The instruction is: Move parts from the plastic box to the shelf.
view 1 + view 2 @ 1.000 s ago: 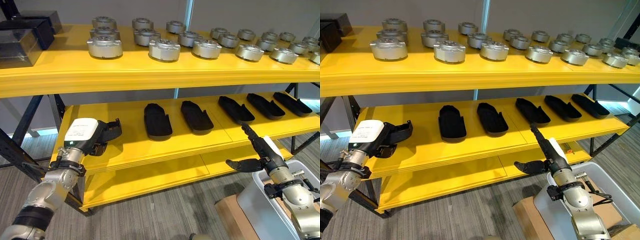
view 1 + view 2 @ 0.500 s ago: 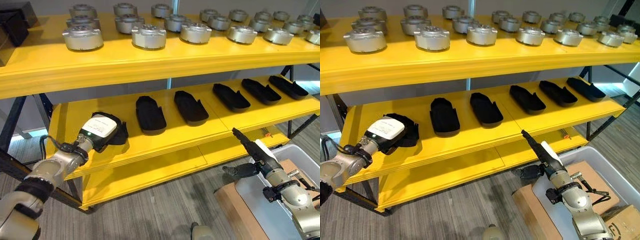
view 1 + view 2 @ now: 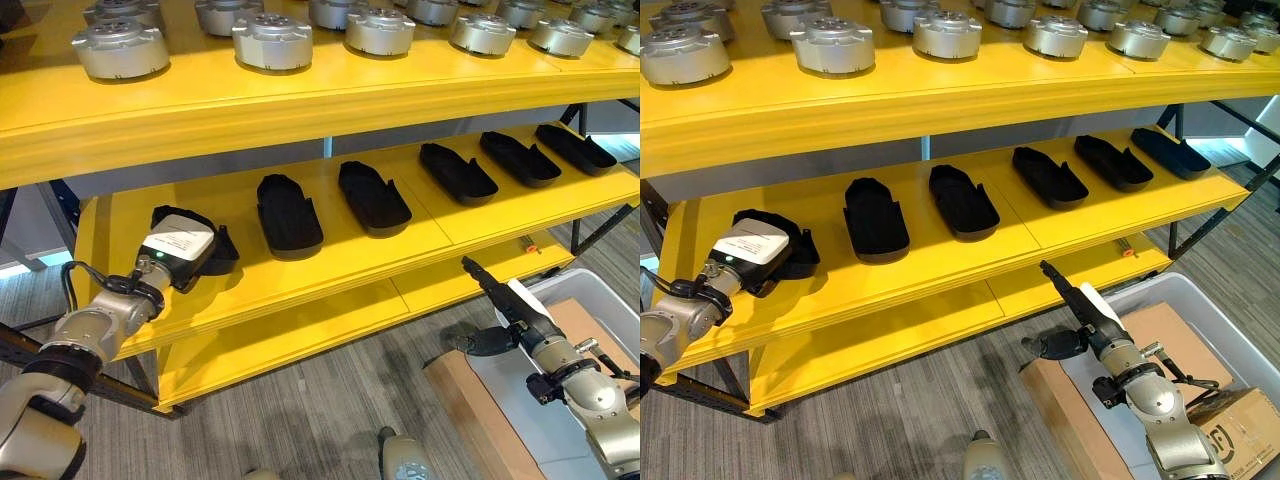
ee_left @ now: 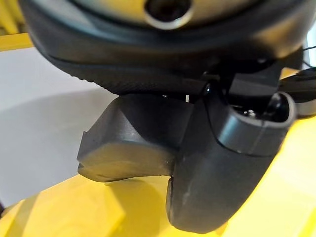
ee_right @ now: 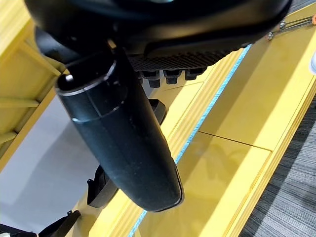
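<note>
The left hand [image 3: 178, 250] sets a black part [image 3: 196, 243] on the middle shelf [image 3: 330, 265], at nine o'clock of the row; its fingers are shut on the part. The right hand [image 3: 510, 315], fingers straight and empty, hovers above the plastic box [image 3: 590, 295]. Release looks next.

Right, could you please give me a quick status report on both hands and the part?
Left hand shut on black part, setting it on the middle shelf at the row's left end. Right hand open, empty, above the plastic box. Nothing in the way.

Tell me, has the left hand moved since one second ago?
Yes. The left hand with its black part has gone from just above the middle shelf down onto it, nearer the next black part.
</note>
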Controlling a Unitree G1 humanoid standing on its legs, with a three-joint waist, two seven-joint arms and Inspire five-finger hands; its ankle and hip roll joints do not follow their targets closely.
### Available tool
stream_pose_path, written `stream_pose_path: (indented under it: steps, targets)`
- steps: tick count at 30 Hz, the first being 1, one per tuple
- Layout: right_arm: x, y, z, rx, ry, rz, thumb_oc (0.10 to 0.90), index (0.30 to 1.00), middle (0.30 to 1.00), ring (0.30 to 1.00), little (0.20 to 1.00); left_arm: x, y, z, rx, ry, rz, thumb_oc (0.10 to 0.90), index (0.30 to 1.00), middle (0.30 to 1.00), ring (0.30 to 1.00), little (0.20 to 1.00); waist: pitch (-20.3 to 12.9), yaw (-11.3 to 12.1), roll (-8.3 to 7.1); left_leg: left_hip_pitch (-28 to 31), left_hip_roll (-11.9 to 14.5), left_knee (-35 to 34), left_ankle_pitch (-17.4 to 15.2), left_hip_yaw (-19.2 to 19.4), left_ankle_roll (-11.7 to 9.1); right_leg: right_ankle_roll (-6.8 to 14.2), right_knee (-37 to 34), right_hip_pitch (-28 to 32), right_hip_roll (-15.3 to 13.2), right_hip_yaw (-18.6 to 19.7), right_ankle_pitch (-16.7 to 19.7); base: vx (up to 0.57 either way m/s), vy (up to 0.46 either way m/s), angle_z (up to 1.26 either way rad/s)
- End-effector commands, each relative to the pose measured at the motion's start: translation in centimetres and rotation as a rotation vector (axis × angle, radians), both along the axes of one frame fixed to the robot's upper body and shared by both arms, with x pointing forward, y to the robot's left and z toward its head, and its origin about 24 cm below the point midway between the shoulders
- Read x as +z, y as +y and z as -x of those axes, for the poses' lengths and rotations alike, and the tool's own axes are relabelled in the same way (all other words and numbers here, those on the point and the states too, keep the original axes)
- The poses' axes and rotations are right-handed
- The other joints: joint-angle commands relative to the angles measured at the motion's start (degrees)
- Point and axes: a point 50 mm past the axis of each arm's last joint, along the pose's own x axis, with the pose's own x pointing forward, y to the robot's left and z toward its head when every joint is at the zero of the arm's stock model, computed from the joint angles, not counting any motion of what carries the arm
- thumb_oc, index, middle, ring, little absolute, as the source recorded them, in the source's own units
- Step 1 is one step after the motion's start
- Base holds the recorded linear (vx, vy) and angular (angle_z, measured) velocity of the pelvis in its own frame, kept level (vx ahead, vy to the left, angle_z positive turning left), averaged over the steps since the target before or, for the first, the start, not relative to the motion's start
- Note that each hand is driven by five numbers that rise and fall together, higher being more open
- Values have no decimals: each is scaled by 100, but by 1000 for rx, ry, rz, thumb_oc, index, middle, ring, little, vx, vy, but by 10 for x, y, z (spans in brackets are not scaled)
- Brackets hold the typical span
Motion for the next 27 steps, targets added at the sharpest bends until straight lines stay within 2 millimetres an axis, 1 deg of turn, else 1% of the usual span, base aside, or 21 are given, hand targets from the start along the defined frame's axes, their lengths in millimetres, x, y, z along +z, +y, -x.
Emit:
stream_pose_path:
  steps: [1, 6, 7, 10, 12, 17, 19, 21, 27]
  targets:
    - [58, 1, -15, 48, -272, 6, 900, 1000, 1000, 1000, 1000, 56, 29, -2, 120, -199, 8, 400, 300, 300, 300, 300, -277, 172, -122, -109, 238, 284, 53, 123, 33, 30, 59, 493, -272, -163, -427, 0, 0, 0]
    - [57, 0, -14, 39, -267, 6, 900, 1000, 1000, 1000, 1000, 59, 39, 5, 152, -208, 0, 400, 300, 300, 300, 300, -244, 215, -137, -77, 226, 252, 60, 118, 45, 36, 29, 548, -288, -194, -414, 0, 0, 0]
    - [56, -1, -14, 37, -265, 6, 900, 1000, 1000, 1000, 1000, 59, 46, 8, 178, -206, 0, 400, 300, 300, 300, 300, -230, 224, -145, -67, 224, 238, 70, 130, 47, 38, -7, 589, -295, -210, -409, 0, 0, 0]
    - [56, -2, -13, 34, -262, 8, 900, 1000, 1000, 1000, 1000, 59, 50, 10, 194, -205, -3, 400, 300, 300, 300, 300, -223, 233, -156, -56, 220, 232, 70, 134, 49, 41, -29, 620, -300, -233, -402, 0, 0, 0]
    - [56, -3, -12, 27, -262, 13, 900, 1000, 1000, 1000, 1000, 64, 52, 11, 194, -204, -26, 400, 300, 300, 300, 300, -229, 236, -164, -51, 212, 223, 65, 141, 53, 56, -58, 647, -310, -252, -394, 23, 9, 3]
    - [57, -7, -10, 17, -264, 24, 900, 1000, 1000, 1000, 1000, 70, 51, 9, 179, -201, -62, 400, 300, 300, 300, 300, -237, 209, -176, -77, 210, 244, 55, 147, 53, 77, -91, 640, -332, -248, -362, 3, 2, 1]
    - [57, -8, -10, 13, -263, 24, 900, 1000, 1000, 1000, 1000, 71, 49, 8, 170, -193, -72, 400, 300, 300, 300, 300, -239, 208, -182, -80, 208, 251, 48, 151, 54, 81, -104, 638, -332, -237, -355, 0, 0, 0]
    - [57, -10, -9, 6, -262, 28, 900, 1000, 1000, 1000, 1000, 72, 45, 6, 134, -161, -125, 400, 300, 300, 300, 300, -238, 193, -181, -73, 223, 269, 35, 169, 59, 92, -122, 626, -326, -211, -336, 0, 0, 0]
    - [56, -14, -6, -10, -263, 24, 900, 1000, 1000, 1000, 1000, 70, 44, 6, 111, -112, -188, 400, 300, 300, 300, 300, -229, 136, -162, -120, 223, 319, 3, 215, 63, 109, -128, 555, -334, -149, -315, 0, 0, 0]
